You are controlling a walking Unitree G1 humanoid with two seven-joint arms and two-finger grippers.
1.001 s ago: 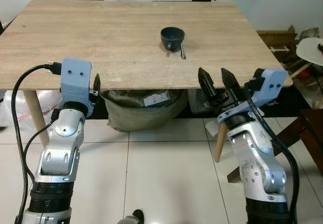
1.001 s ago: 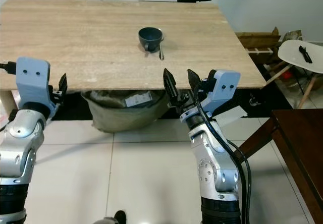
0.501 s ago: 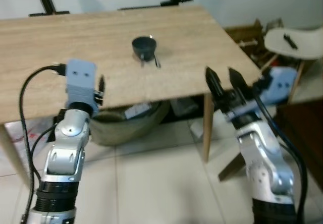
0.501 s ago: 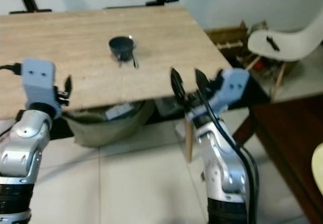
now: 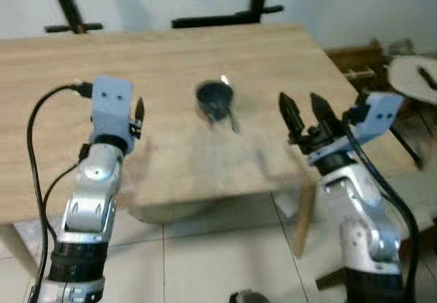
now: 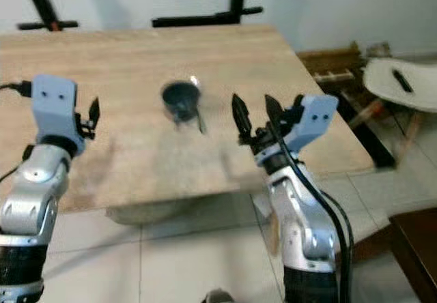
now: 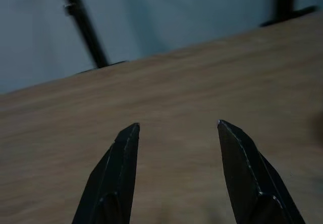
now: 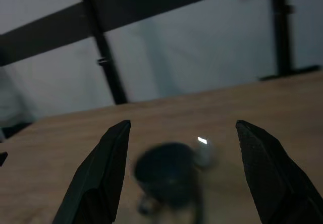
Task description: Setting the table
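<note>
The cup (image 5: pixel 214 99) stands near the middle of the table (image 5: pixel 61 57), dark and upright, with a spoon (image 5: pixel 232 120) lying just beside it on its right, handle toward the near edge. In the left eye view the picture is blurred, yet the left gripper (image 5: pixel 138 107) can be made out raised over the near left part of the table, well apart from the cup; whether its fingers are spread cannot be told here. The right gripper (image 5: pixel 305 114) is held up at the near right, fingers parted and holding nothing, to the right of the cup and nearer than it. A white chair (image 5: pixel 416 78) stands beyond the table's right end.

The right eye view gives the same layout: cup and spoon together at mid-table, both arms lifted short of them.

The left wrist view looks along the two black fingers (image 7: pixel 115 178), which stand apart over bare wood with nothing between them.

The right wrist view shows its fingers (image 8: pixel 101 173) spread wide, with the cup blurred beyond and between them, and a bright glint of the spoon beside it.

As a judgement, the setting has barely begun: one cup and one spoon are laid, no plate or second place is to be seen, and neither gripper carries anything to add.
</note>
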